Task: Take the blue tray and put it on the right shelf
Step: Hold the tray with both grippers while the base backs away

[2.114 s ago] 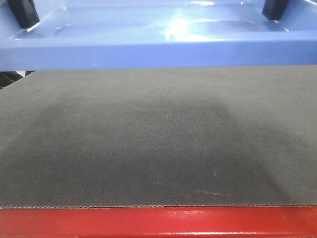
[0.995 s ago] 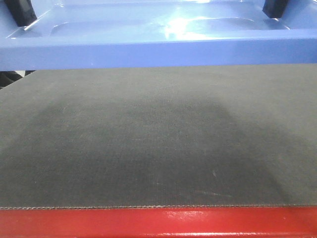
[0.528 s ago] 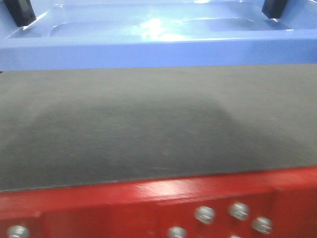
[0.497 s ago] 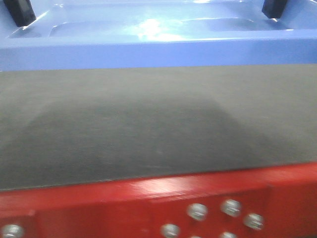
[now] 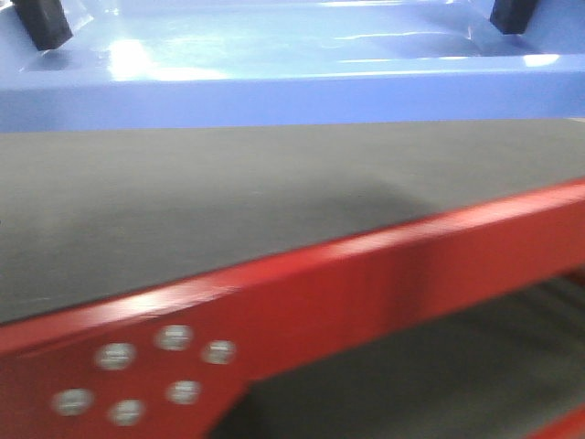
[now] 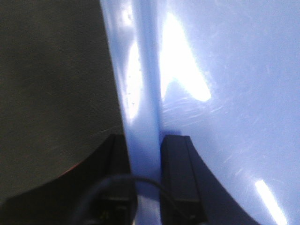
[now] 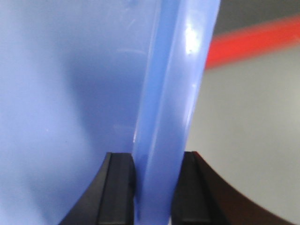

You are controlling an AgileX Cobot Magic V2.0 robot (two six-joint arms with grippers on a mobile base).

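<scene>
L wrist: left gripper (image 6: 146, 185) jaws nearly closed, the gap filled by the rolled rim of the blue tray (image 6: 234, 93). One black finger (image 6: 180, 178) sits inside the tray wall, the other outside, both tight on the rim. Glossy tray floor w/ glare spreads right of the jaws, black table top (image 6: 56, 93) left of them

R wrist: right gripper (image 7: 154, 187) same, jaws narrowed to rim thickness and clamped on the tray's opposite rim. Tray floor is left of the jaws. Right of them a pale grey blurred surface, beyond it a red edge (image 7: 253, 42) streak

Front: tray spans the top of the frame between both sets of jaws, a finger at each upper corner. It's over the table top, contact can't tell. Red edge w/ bolts (image 5: 155, 366) runs slanted below, dark lower level (image 5: 439, 366) under it, all motion-blurred
</scene>
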